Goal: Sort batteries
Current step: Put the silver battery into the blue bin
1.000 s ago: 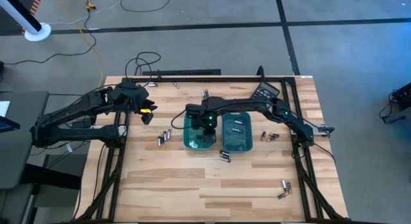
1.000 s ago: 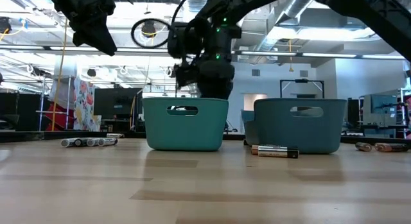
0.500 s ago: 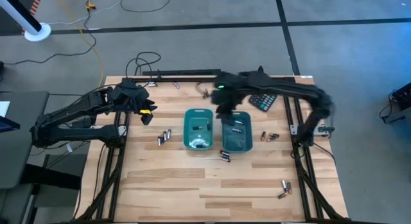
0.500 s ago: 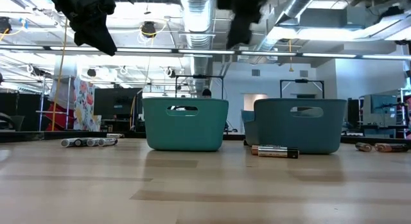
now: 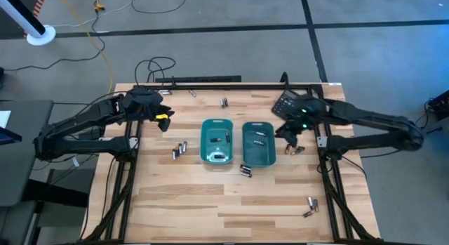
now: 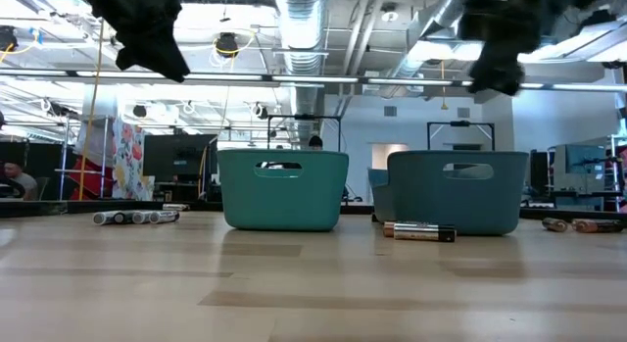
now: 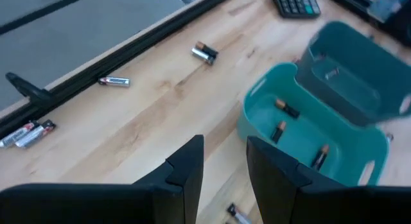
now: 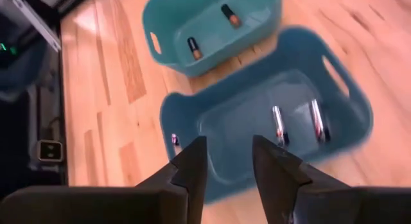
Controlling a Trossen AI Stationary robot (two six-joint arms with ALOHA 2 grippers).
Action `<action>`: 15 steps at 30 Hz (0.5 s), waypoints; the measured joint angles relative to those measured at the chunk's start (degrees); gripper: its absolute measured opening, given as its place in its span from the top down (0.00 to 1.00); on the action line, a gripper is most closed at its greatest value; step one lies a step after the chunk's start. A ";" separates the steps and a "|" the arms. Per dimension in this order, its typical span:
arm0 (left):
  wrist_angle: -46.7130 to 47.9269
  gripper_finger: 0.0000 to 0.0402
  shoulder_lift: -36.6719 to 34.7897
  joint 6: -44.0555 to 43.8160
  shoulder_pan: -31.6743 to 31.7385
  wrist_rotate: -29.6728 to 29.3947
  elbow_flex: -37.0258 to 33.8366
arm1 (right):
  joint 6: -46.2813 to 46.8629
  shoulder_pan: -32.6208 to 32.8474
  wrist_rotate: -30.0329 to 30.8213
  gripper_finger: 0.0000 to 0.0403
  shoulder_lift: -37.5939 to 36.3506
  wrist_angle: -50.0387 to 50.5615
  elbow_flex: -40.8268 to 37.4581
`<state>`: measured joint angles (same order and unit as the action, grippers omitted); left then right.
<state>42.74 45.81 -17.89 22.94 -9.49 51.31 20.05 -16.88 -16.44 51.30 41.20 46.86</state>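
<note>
Two teal trays stand side by side mid-table, the left tray [image 5: 217, 140] and the right tray [image 5: 257, 142]. The left one holds coppery-ended batteries [image 7: 288, 110], the right one silvery batteries [image 8: 278, 125]. Loose batteries lie on the wood: a group [image 5: 179, 150] left of the trays, three in front of them, a pair [image 5: 295, 149] to their right. My left gripper [image 7: 225, 146] hovers open over the table's far left [image 5: 161, 121]. My right gripper [image 8: 229, 146] hangs open just right of the right tray [image 5: 289, 132], high above the table, nothing between its fingers.
A black calculator [image 5: 287, 102] lies at the far right. More batteries lie near the far edge [image 5: 224, 102], [image 5: 191, 93] and near the front right corner [image 5: 309, 206]. A dark rail [image 7: 128, 54] runs along the table's far edge. Bare wood spreads in front of the trays.
My right gripper has risen out of the left tray, swung over the far side of the trays and come toward the table's right edge, ending beside the right tray. The left arm has kept still.
</note>
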 joint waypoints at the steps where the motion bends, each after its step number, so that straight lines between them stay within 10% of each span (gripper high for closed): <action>1: -0.56 0.72 0.58 -0.67 0.00 -0.30 0.00 | 1.24 0.00 0.08 0.66 -2.49 -0.20 -1.90; 15: -11.66 0.72 16.75 -3.24 -0.02 -0.38 0.00 | 10.73 0.02 0.23 0.66 -30.27 0.23 -18.91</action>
<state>31.08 62.55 -21.12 22.92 -9.87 51.31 30.78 -16.86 -16.21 21.03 41.43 27.95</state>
